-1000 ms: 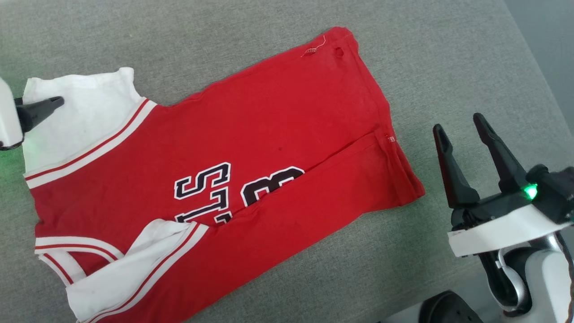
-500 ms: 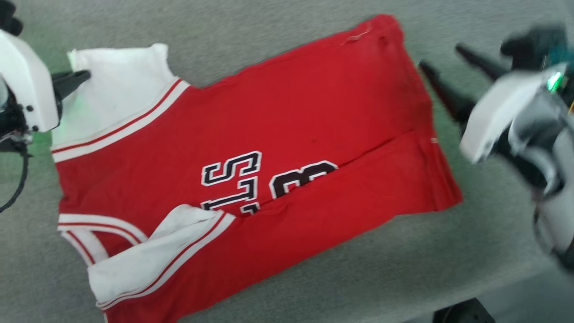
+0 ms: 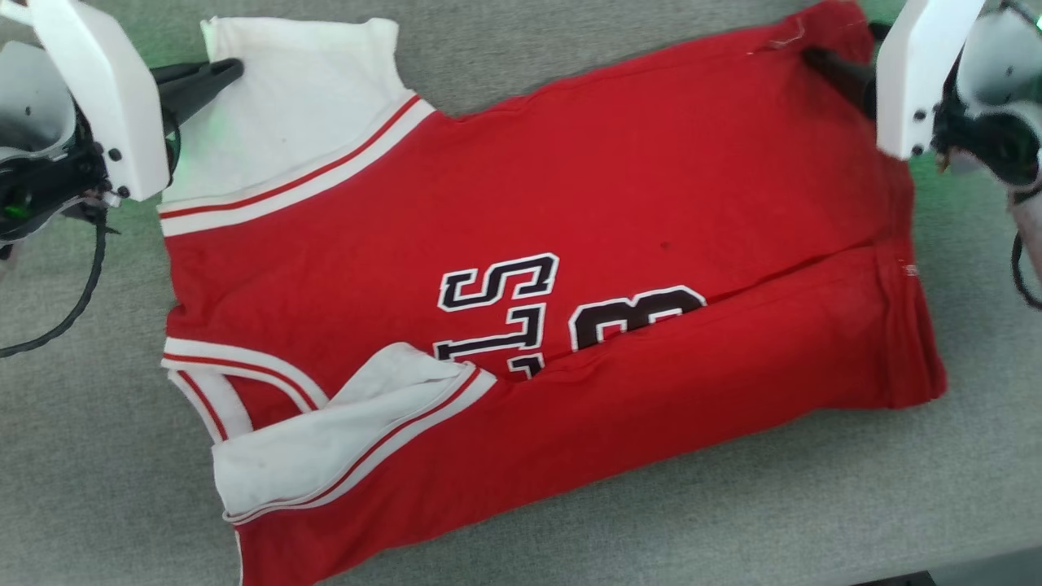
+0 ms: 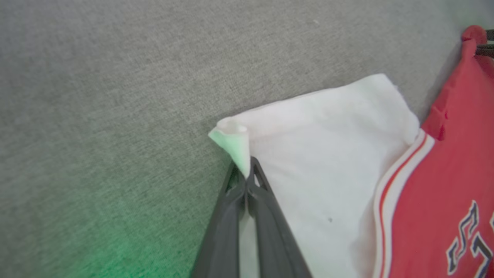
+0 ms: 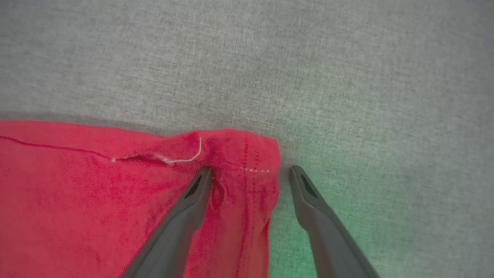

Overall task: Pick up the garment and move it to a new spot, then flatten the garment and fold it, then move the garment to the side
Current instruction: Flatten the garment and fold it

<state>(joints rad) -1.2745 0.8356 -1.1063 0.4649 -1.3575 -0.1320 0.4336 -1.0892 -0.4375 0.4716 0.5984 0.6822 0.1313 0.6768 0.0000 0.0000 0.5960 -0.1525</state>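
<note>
Lying spread on the grey woven surface [image 3: 733, 505], the garment [image 3: 619, 203] is partly folded: its near long edge is turned over the black-and-white lettering [image 3: 521, 309], and one white sleeve lies folded onto the red body. The other sleeve [image 3: 301, 106] points to the far left, the hem to the right. My left gripper [image 4: 246, 175] is pinched tight on that far sleeve's outer corner, a small curl of white cloth poking out past the tips. My right gripper [image 5: 251, 170] stands wide apart at the far hem corner: one finger [image 5: 175, 227] lies over the red cloth beside a small hole [image 5: 217, 196] and a loose pale thread [image 5: 185, 156], the other over bare grey just beside the hem, so I grip nothing there. Green light tints the surface near both grippers. At the head view's lower right the grey meets a darker strip [image 3: 993, 570].
</note>
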